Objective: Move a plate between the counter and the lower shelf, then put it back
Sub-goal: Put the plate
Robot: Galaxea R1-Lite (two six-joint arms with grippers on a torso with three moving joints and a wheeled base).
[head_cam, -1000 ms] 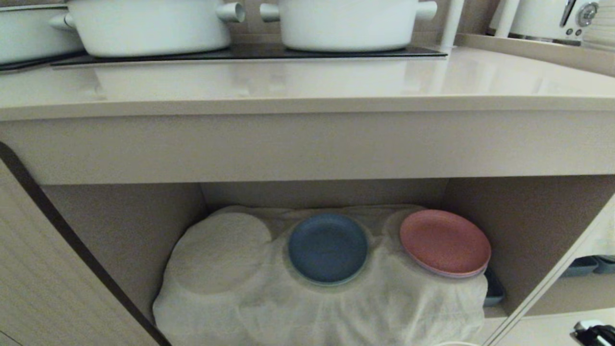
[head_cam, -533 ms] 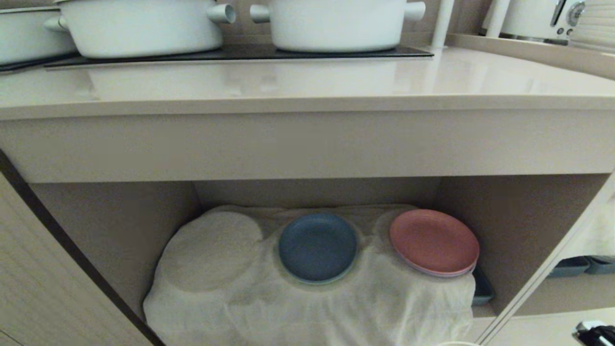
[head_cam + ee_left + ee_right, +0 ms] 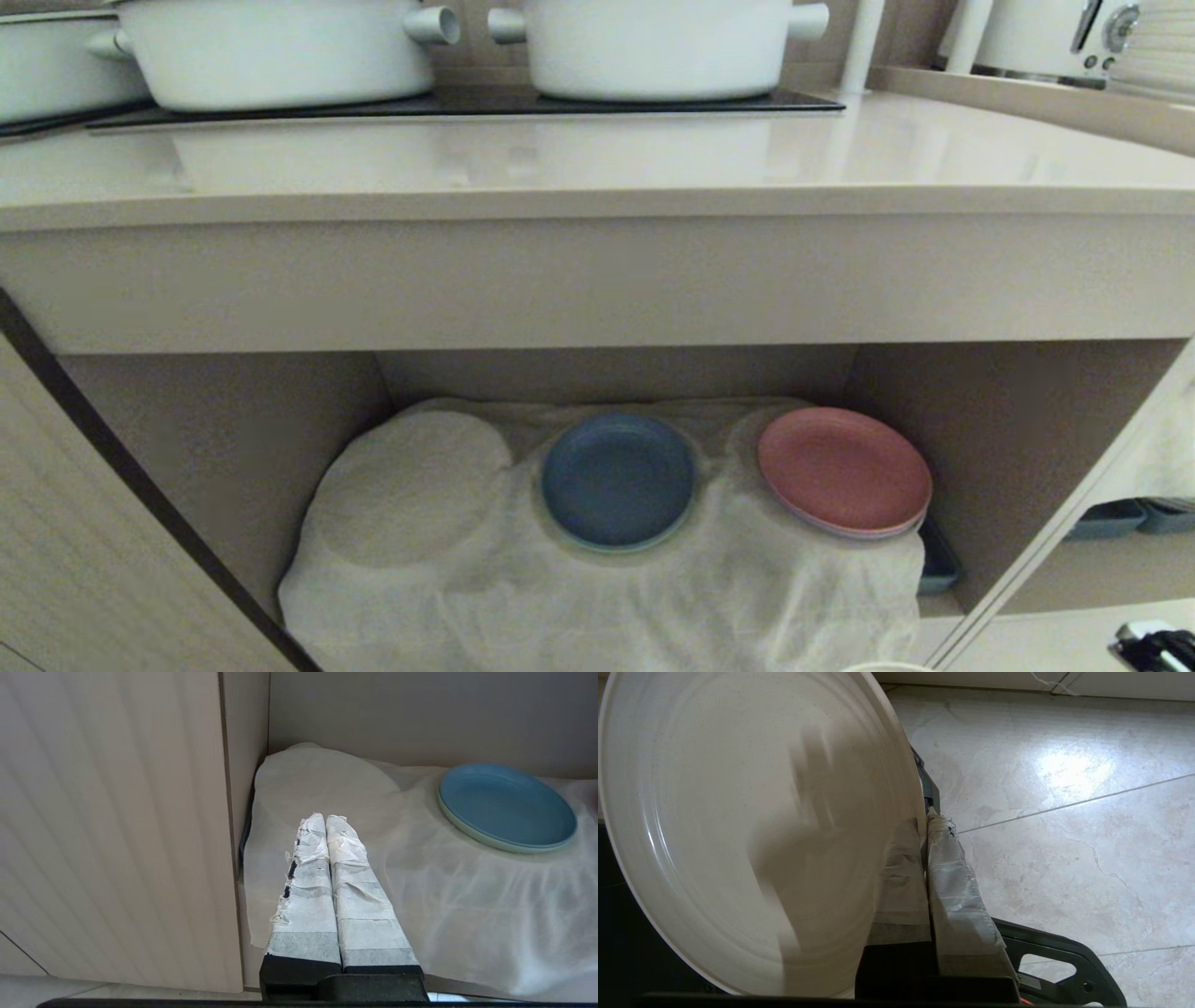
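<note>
Plate: a small round cream-beige plate (image 3: 738, 826) with a low upright rim is seen filling the left and centre of the right wrist view, tipped on edge over pale tiled floor (image 3: 1064, 812).
Hold: the rim is pinched between the taped fingers of the right gripper (image 3: 924, 823), which are closed onto it at centre frame.
Handling: the plate is judged light and stiff, with a smooth glossy face that could slip; being held by one edge only, it may swing or twist in the grip.
Best grasp: the upright rim is judged the only usable hold, since the flat face offers nothing to pinch.
Lower shelf: the cloth-floored lower shelf (image 3: 653, 597) is shown at lower centre of the head view, with a blue plate (image 3: 618, 481) at centre and a pink plate (image 3: 845, 471) to its right.
Free spot: a round cloth-covered mound is seen at the shelf's left.
Counter: the counter (image 3: 597, 159) is spread across the upper frame, with white pots (image 3: 653, 42) along the top edge.
Left gripper: the left gripper (image 3: 325, 821) is shown pressed together and empty, at centre of its view, before the cloth.
</note>
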